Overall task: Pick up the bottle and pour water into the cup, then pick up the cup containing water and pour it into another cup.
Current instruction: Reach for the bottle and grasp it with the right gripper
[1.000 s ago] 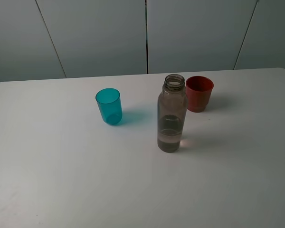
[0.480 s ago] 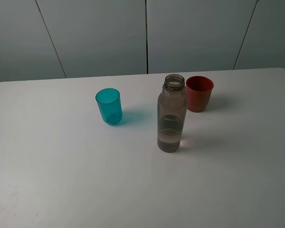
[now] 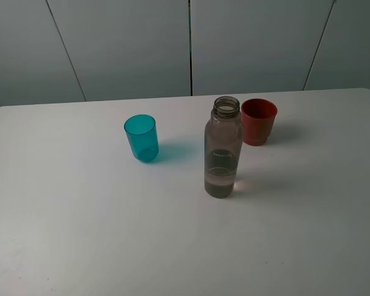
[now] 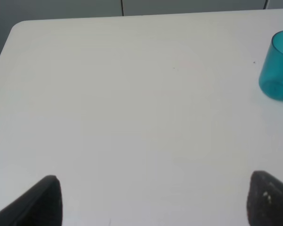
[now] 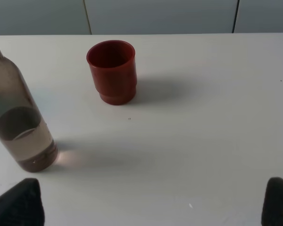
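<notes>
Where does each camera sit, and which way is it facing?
Exterior high: mounted high, looking down across the table at the teal cup, bottle and red cup; no robot parts show.
Left wrist: on the left arm, facing out over the table; left fingers spread, teal cup beyond.
Right wrist: on the right arm, facing the bottle and red cup; right fingers spread.
Shared: high and left wrist both show the teal cup.

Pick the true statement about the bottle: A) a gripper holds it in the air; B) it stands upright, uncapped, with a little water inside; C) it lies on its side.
B: the bottle stands on the table, neck open, water low inside.
</notes>
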### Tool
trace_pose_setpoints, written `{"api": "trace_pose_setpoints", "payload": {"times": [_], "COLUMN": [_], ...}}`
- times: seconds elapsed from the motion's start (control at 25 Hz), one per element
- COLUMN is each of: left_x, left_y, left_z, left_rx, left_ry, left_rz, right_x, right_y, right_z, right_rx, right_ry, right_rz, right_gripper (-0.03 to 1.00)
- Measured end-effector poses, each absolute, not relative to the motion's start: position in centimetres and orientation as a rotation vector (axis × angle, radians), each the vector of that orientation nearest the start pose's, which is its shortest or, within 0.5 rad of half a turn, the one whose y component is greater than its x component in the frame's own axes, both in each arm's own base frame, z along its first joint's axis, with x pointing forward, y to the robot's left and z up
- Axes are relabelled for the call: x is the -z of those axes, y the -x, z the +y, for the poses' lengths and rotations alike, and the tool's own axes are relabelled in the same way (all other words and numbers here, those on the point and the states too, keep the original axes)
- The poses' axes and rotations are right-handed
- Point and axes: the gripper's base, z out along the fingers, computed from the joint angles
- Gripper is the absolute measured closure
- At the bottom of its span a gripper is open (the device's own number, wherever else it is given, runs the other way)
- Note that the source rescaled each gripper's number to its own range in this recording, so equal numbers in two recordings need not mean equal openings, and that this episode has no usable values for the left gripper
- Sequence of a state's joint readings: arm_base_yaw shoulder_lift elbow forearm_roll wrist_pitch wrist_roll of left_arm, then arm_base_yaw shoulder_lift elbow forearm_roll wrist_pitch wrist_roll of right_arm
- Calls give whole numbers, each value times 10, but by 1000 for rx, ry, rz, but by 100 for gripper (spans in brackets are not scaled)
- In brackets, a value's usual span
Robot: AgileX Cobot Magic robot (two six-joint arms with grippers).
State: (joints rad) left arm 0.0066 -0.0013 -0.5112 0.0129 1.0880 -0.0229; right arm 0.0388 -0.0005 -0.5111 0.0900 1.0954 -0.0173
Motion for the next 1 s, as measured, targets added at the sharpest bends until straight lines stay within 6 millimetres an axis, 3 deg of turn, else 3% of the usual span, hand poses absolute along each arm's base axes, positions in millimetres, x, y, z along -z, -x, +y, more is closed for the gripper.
{"api": "trace_pose_setpoints", "payload": {"times": [0.48, 0.68, 0.84, 1.0], "left_x": [-278, -278, -278, -278], "left_y": [8, 8, 8, 8], "left_z": [1, 1, 1, 1], "left_rx": [-5, -5, -5, -5], "left_ry": [31, 31, 31, 31], "left_rz": [2059, 2059, 2059, 2059], "right_x": [-280, -308, -329, -332], "right_y": [8, 7, -14, -44], "right_z": [7, 11, 18, 23], "right_rx": [-119, -169, -232, -271], "right_ry": [71, 96, 124, 159], "right_rz": [2042, 1833, 1755, 1756], "right_gripper": [-3, -3, -3, -3]}}
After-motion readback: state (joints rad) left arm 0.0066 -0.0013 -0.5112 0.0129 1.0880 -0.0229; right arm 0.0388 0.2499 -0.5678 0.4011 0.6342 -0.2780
